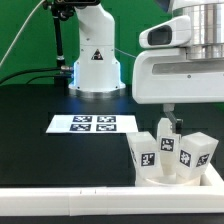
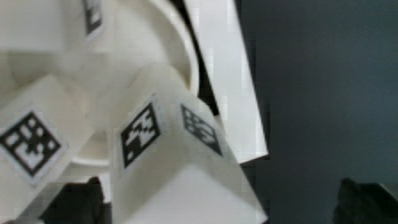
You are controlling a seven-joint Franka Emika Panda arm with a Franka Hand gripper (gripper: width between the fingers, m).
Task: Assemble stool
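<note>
gripper (image 1: pixel 170 127) tip in front of rear leg; grip unclear

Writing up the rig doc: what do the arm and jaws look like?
The arm has a glossy white shell of rounded, boxy segments, with a silver band near the top joint. The gripper has short dark jaws under the white hand. The base is white, with a black triangle sticker and a blue glow. Black cables are visible at the side of the arm's base.

white stool legs (image 1: pixel 170 152), black-and-white tags (image 1: pixel 160 146)
</note>
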